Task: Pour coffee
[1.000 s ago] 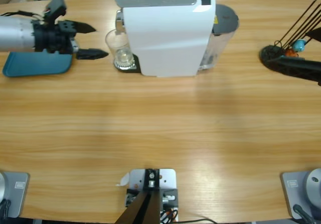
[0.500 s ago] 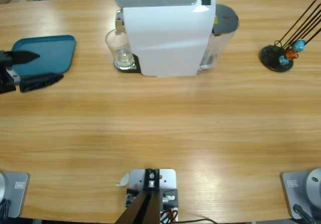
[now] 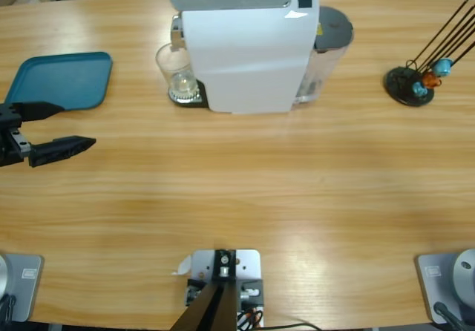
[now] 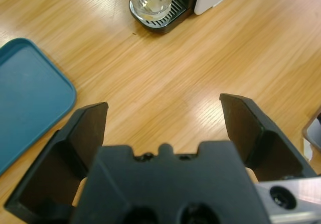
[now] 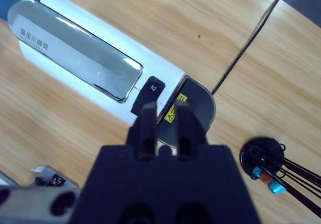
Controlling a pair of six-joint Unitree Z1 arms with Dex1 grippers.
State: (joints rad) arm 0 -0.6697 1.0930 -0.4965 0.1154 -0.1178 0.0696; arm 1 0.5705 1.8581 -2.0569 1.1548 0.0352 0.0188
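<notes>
**Glass without coffee waits under the spout, both grippers empty**

High view: the white coffee machine stands at the far side of the table. Touching its left flank, on the dark drip tray, stands a clear glass with no coffee, only something clear at its bottom. Well to the left of the machine lies a teal tray; just in front of that tray the left gripper comes in from the table's edge, jaws wide apart, holding nothing. Far to the right of the machine sits a black wire capsule stand.

Left wrist view: the gripper looks toward the glass on the drip tray, well apart from it, with the teal tray to the side.

Right wrist view: the right gripper hangs above the machine, jaws close together with only a narrow gap, gripping nothing.

Judgement: the glass is likely light, rigid, smooth and breakable. Taking it around the middle of its wall, squarely and gently, seems best; with no coffee in it, spilling is a small risk if it stays upright.
</notes>
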